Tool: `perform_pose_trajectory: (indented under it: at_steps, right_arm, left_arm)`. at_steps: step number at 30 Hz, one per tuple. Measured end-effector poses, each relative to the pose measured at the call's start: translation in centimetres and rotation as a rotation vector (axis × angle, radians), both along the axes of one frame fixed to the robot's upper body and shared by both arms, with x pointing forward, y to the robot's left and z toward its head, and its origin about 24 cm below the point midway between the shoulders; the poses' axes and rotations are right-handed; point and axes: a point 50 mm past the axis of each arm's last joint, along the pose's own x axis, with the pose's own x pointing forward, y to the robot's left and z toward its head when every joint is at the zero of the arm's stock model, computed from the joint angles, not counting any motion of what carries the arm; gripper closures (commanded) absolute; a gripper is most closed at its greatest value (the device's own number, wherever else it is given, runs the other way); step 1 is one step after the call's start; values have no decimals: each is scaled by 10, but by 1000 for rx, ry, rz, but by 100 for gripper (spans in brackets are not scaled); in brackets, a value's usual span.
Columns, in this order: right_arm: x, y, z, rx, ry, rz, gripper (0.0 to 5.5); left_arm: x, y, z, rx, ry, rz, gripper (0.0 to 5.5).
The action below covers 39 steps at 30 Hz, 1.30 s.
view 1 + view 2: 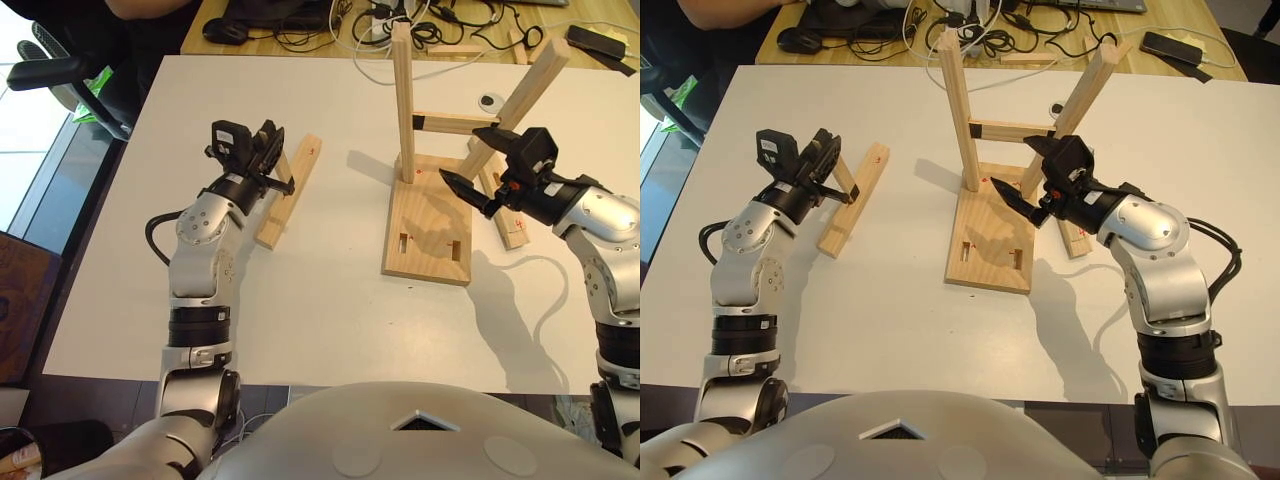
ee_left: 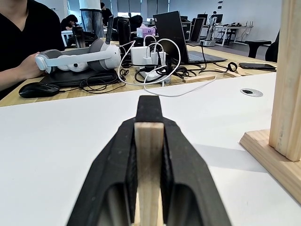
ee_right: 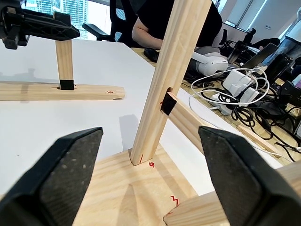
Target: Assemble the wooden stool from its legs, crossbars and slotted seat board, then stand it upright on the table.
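Seat board: flat on the counter, centre.
Left hand: clamped on a short crossbar standing in a loose leg lying at the left.
Right hand: wide open, holding nothing, over the board's far right corner.
Far edge: 1 upright leg and 1 tilted leg stand in the board, joined by a second crossbar.

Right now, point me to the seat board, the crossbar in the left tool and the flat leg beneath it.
seat board [image 1: 428,252]: left eye view, bare wood between the empty slots.
crossbar [image 2: 148,155]: left wrist view, narrow edge facing the camera.
leg [image 1: 303,163]: left eye view, far end.
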Motion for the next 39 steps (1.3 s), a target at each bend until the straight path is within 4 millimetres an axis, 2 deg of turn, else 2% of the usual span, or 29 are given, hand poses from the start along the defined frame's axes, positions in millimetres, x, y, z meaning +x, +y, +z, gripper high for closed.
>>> perform_pose_trajectory:
  at_steps: [5,10,23,26,30,39]
  right_arm:
    - [1,0,2,1,-10,-1,174]
    - [2,0,2,3,-14,-6,174]
    - [4,0,5,6,-41,-9,174]
    - [4,1,5,10,-46,-16,174]
    - [6,4,5,24,-49,-12,174]
    - [9,4,9,24,-60,-5,174]
  left_arm:
    - [-17,0,1,56,1,-16,509]
    - [-20,-1,1,90,14,-26,509]
    - [2,-8,0,38,25,14,509]
    - [9,-13,-2,13,20,28,509]
    - [27,-29,-4,-19,11,20,509]
    - [38,-40,-8,-12,-33,30,509]
